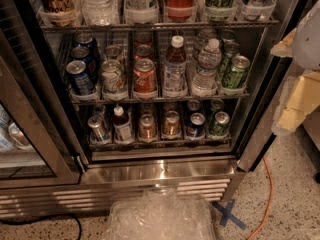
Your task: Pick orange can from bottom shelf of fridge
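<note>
The stainless fridge (165,170) stands open in front of me. Its bottom shelf (160,143) is a wire rack with lane dividers above a shiny sill. Two orange cans stand upright at the front of its middle lanes, one to the left (147,126) and one to the right (171,123), with more behind them. A silver can (97,128) and a white-capped bottle (121,124) stand to their left. A blue can (195,125) and a green can (219,124) stand to their right. My gripper is in view. Its white and cream fingers show at the right edge.
The middle shelf holds blue cans (79,76), a red Coca-Cola can (145,76), bottles and a green can (235,71). A shut glass door (25,134) is on the left. Crumpled clear plastic (160,219) lies below the grille. An orange cable (267,199) and blue tape cross (229,215) lie on the floor.
</note>
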`<state>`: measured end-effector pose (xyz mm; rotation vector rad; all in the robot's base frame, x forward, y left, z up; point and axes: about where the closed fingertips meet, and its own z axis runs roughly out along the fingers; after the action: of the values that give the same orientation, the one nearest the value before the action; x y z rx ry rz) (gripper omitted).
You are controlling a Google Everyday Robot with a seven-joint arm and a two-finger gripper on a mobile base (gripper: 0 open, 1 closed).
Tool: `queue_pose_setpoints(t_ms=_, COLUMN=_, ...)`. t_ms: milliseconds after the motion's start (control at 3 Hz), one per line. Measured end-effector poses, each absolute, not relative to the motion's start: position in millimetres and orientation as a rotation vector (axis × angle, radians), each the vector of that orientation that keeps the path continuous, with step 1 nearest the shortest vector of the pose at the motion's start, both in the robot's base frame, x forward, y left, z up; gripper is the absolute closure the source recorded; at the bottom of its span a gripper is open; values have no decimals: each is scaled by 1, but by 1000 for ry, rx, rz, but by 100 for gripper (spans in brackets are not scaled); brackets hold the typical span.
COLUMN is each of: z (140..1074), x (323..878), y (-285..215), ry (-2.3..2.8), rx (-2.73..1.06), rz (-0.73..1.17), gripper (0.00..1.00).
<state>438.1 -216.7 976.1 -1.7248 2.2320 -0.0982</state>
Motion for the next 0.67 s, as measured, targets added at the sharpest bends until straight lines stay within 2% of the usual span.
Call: queue_pose_setpoints(t_ms=667, z=976, x=438, y=-207, ry=2213, rx=-1687, rz=-24, gripper=0)
